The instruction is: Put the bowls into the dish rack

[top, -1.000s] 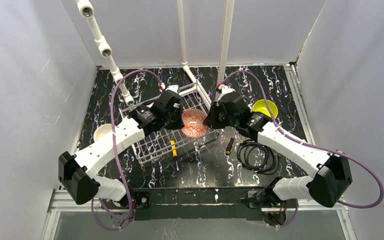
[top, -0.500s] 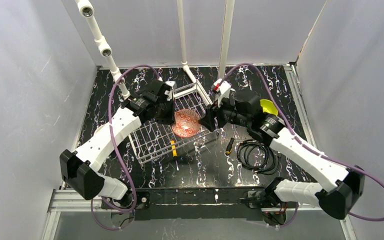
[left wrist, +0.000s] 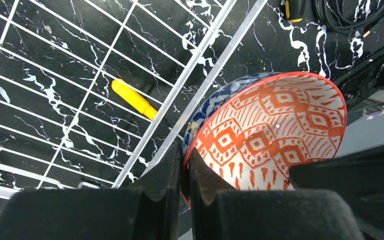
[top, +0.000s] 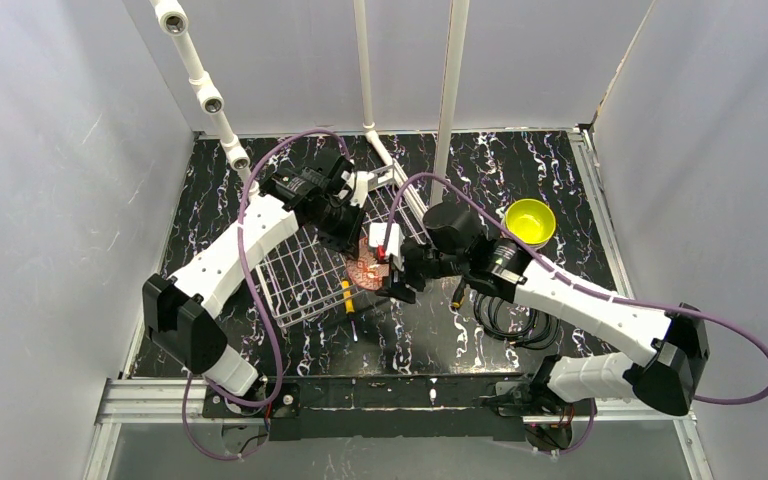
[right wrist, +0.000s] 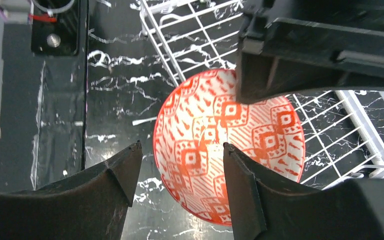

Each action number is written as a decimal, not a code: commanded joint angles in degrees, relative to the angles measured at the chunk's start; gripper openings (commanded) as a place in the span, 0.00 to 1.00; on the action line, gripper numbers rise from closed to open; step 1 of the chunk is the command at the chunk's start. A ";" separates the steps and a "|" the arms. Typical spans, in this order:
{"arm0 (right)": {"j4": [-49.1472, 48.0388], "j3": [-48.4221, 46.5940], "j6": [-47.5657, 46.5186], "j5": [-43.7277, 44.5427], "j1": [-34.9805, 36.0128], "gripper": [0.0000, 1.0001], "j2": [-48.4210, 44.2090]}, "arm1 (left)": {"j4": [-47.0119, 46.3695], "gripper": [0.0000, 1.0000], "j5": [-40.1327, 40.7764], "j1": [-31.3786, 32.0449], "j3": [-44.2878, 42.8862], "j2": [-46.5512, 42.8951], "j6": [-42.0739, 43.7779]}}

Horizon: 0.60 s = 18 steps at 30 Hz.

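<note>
While left gripper clamps bowl at dish rack edge — right gripper gapes.

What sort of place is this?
Probably a robot test booth: plain walls box in a black marbled table, with a left arm and right arm bolted at its edge, plus a loose cable coil.
</note>
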<state>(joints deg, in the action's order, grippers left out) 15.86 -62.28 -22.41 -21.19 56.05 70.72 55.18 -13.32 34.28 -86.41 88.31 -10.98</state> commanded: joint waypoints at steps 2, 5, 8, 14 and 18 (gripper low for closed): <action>1.69 -1.41 -6.24 -1.85 0.71 0.69 -0.47 | 4.57 0.00 -4.69 -1.18 -3.49 -0.32 5.92; 3.55 -1.63 -7.53 -1.97 1.15 0.67 0.66 | 5.98 0.00 -4.47 -1.87 -4.17 0.04 6.92; 5.36 -2.29 -8.72 -2.11 2.23 0.62 2.38 | 6.62 0.00 -4.95 -2.24 -4.37 0.14 7.50; 8.62 -4.79 -11.24 -1.51 4.11 0.48 5.57 | 8.04 0.00 -6.94 -2.46 -4.49 0.40 8.60; 9.20 -6.28 -11.68 -1.31 5.05 0.36 6.95 | 9.05 0.00 -8.73 -2.55 -4.60 0.48 8.97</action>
<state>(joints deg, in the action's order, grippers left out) 23.46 -64.77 -32.42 -22.00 60.20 77.08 62.11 -16.88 32.05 -88.64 89.06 -2.94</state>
